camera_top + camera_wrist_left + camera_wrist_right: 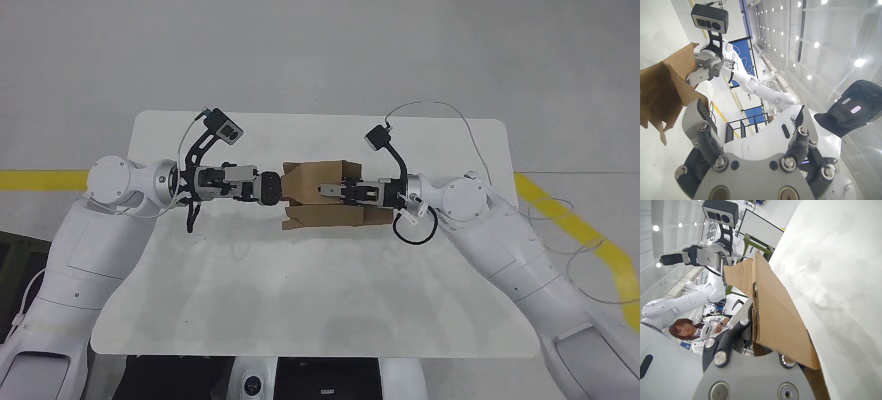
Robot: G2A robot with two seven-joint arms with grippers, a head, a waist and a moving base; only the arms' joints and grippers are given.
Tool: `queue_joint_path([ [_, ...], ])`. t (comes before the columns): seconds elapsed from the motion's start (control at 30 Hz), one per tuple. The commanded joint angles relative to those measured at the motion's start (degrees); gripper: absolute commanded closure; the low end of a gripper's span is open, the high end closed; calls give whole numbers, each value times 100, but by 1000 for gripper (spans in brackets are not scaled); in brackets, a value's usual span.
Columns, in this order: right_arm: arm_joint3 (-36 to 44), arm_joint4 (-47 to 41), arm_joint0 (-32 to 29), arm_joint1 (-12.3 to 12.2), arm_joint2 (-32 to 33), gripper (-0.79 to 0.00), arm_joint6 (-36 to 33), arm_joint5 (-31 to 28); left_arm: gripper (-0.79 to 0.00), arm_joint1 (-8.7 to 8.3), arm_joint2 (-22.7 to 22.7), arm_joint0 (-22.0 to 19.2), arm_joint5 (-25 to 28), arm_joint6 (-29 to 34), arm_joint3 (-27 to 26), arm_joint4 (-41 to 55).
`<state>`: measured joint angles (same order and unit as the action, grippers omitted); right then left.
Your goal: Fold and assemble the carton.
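Note:
A brown carton (322,200) is held part-folded in the air over the middle of the white table, its flaps loose. My right gripper (332,188) comes in from the right and is shut on the carton's wall (776,317), which runs between its fingers. My left gripper (753,115) sits at the carton's left end and is open wide. One of its fingers (705,111) rests against the edge of the carton (660,85); the other finger (804,121) is out in free air. In the left wrist view the right gripper (698,74) clamps the far wall.
The white table (300,300) has bare room in front of the carton and behind it. A thin cable (445,108) loops over the table's back right corner. Yellow floor lines (40,180) run past both sides of the table.

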<state>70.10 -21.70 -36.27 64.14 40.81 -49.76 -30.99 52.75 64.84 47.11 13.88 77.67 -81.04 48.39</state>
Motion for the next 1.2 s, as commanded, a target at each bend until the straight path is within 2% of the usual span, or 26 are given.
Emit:
queue_joint_path([
  [0.0, 20, 26, -4, 24, 5, 0, 14, 10, -785, 4, 29, 26, -25, 5, -36, 8],
  [0.3, 149, 188, 45, 162, -56, 0, 93, 43, -785, 76, -115, 14, -96, 3, -173, -81],
  [0.5, 204, 230, 62, 240, -67, 0, 49, 11, -785, 115, -189, -25, 43, -62, -235, -409],
  [0.73, 261, 137, 0, 290, 4, 0, -69, -38, -785, 117, -139, 17, 319, -174, -371, -933],
  [1.17, 130, 8, -27, 374, 114, 0, -344, -80, -785, 118, 60, 136, 315, -217, -482, -839],
])
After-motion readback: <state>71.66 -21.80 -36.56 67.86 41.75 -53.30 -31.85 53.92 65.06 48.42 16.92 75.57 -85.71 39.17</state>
